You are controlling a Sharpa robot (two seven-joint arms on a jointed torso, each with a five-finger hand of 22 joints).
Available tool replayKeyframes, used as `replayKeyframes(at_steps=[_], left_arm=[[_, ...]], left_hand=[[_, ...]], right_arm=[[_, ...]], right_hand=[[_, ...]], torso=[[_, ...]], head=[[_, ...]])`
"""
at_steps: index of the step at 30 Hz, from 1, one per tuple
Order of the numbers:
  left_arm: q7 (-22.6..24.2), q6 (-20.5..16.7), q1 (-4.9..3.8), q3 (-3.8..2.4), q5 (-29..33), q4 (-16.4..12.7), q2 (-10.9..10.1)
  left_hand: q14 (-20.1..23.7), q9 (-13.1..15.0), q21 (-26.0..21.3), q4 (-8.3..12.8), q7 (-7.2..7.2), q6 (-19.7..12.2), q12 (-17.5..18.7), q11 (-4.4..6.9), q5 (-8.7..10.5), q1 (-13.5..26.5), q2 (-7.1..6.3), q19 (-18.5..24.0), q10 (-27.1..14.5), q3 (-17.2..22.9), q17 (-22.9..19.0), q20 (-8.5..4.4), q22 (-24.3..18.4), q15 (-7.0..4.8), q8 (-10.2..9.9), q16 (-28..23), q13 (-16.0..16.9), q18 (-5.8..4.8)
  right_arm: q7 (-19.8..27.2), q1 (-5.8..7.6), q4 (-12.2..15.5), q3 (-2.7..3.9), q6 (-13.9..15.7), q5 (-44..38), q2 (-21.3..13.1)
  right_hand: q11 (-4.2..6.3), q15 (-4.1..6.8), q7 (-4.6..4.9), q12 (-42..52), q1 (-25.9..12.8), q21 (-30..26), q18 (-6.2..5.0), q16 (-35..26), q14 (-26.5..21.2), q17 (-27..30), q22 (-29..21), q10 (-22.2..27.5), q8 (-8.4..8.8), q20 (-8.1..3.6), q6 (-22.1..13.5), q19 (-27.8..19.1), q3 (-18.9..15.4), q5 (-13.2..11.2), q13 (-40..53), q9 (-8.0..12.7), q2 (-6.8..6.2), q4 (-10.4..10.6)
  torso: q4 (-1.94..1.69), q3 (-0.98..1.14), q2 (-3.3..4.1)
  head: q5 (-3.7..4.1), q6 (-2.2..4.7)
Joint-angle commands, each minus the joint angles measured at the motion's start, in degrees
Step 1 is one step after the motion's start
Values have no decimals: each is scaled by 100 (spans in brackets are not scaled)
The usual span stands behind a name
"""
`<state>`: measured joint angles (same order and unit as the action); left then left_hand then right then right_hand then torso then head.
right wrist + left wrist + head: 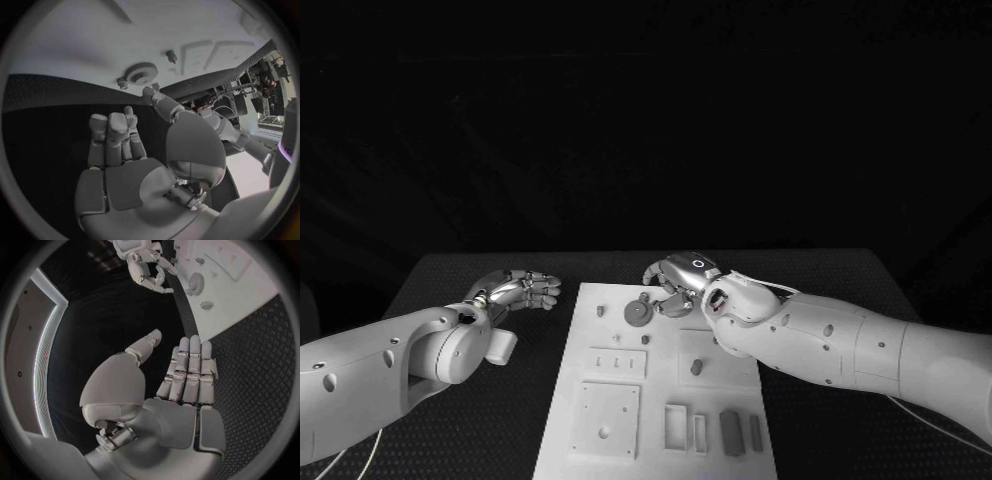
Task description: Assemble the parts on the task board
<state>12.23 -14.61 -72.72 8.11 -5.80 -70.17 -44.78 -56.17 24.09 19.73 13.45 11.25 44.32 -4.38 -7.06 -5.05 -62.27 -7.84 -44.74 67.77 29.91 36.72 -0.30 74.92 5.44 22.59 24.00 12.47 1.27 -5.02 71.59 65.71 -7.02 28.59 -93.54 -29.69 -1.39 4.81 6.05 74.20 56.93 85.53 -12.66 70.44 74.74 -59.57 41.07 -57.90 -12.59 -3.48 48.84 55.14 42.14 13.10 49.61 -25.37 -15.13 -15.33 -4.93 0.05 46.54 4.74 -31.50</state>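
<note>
The white task board point(661, 400) lies lengthwise in the middle of the black table. A grey gear point(638, 312) point(139, 75) point(197, 282) sits near its far end, with a small peg point(603, 311) point(170, 54) beside it. My right hand point(678, 282) point(125, 150) hovers at the board's far end just behind the gear, fingers apart and holding nothing; its thumb tip is close to the gear, and I cannot tell if it touches. My left hand point(516, 291) point(187, 375) is off the board's left edge over the table, fingers straight, palm empty.
Nearer me the board carries raised square blocks point(607, 418), shallow slots point(678, 425) and dark oblong parts point(731, 438) point(697, 367). Black matting point(502, 420) flanks the board on both sides. The right forearm point(848, 350) crosses the board's right edge.
</note>
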Motion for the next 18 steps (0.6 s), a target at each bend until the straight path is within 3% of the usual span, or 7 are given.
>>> replayKeyframes(at_steps=[1, 4, 10, 13, 18], left_arm=[[70, 9, -5, -5, 2, -17, 17], [81, 18, -5, -5, 2, -28, 15], [151, 70, -5, -5, 11, -35, -34], [184, 92, -5, -5, 11, -12, -37], [206, 150, -3, -6, 11, 43, 2]], left_hand=[[23, 9, 33, -20, -13, -35, 34, -8, 13, 35, -14, 47, -16, 5, 7, 13, 121, 15, -38, -8, 6, 113], [23, 10, 33, -20, -13, -35, 34, -8, 13, 35, -14, 48, -16, 5, 8, 13, 121, 15, -38, -8, 7, 113], [16, 44, 39, -16, -53, 55, 15, 15, 10, 24, 15, 52, 26, 15, 12, 12, 124, 12, 5, -5, 29, 111], [-19, 66, 45, -7, -100, 120, -20, 59, 7, 12, 42, 56, 106, 19, 21, 5, 125, -2, 32, 15, 57, 107], [-36, 101, 59, 9, -166, 237, -86, 141, 1, 14, 84, 55, 276, 14, 26, -11, 124, -18, 66, 23, 116, 93]], right_arm=[[159, -9, 59, -1, -18, 340, -105], [336, 1, 79, 80, 29, 837, -330], [1031, 17, 298, 330, -239, 1993, -953], [1316, 18, 365, 363, -412, 2284, -1234], [1590, 18, 269, 366, -662, 2636, -1533]], right_hand=[[-58, -51, 244, -17, -30, -24, -234, -35, 12, -7, 8, -2, -31, 7, -193, 10, -37, 54, 8, -13, 61, 1], [-66, -59, 249, -12, 29, -35, -234, -41, 16, -11, 10, -4, -83, 5, -119, 8, 6, -24, 13, -35, 117, -2], [-71, -62, 257, -10, 155, -56, -234, -63, 7, -19, 18, -6, -214, 11, 108, -1, 182, -282, 18, -80, 180, -8], [-64, -54, 249, -15, 114, -59, -234, -79, -24, -28, 35, 29, -228, 27, 126, -38, 109, -202, 24, -81, 235, -70], [-68, -59, 253, -19, 69, -66, -234, -100, -88, -47, 66, 106, -234, 56, 118, -126, -133, -77, 39, -82, 275, -127]], torso=[[6, 2, 2], [-19, 1, 1], [17, 4, 0], [28, 11, -3], [78, 53, -24]], head=[[19, 22], [50, 37], [91, 77], [118, 104], [113, 105]])
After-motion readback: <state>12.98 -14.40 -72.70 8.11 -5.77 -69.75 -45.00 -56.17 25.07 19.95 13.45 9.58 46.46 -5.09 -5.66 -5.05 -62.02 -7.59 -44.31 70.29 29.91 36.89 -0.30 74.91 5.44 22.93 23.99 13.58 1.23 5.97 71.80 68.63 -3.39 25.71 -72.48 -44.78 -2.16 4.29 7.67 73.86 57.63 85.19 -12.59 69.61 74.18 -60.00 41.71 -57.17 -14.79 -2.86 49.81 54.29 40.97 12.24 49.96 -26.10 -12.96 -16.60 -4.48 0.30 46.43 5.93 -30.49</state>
